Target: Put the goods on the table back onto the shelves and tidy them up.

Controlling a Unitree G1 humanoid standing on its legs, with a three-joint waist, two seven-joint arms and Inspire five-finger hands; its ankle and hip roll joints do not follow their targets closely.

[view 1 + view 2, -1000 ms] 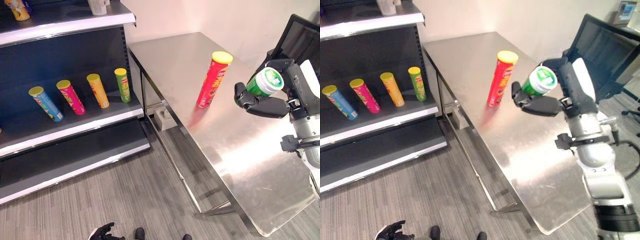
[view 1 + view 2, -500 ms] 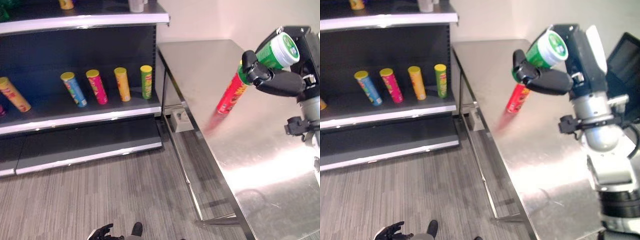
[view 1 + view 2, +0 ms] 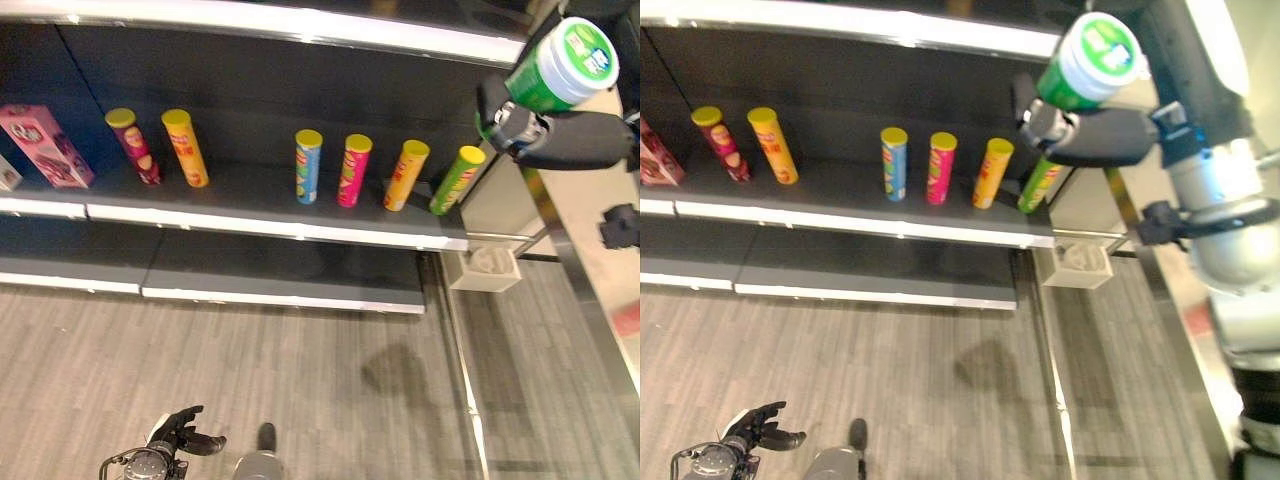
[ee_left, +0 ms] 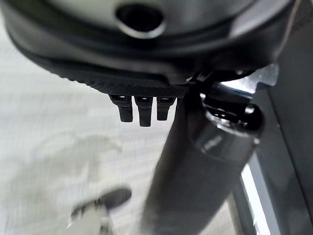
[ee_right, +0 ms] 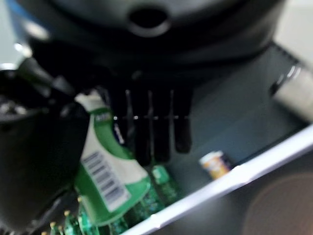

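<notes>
The right hand (image 3: 560, 135) had its fingers curled round a green canister (image 3: 556, 72) with a white lid, held high beside the shelf (image 3: 250, 205); the left hand (image 3: 180, 436) hung low over the floor, fingers relaxed and empty. The carrying step looked underway; next the canister needed setting upright on the shelf above the tubes. The counter (image 3: 600, 270) edged the right, above grey plank floor (image 3: 300, 390)

Shop setting, dark retail shelves (image 3: 250, 205), row of crisp tubes (image 3: 356, 170), pink box (image 3: 45, 145)
</notes>
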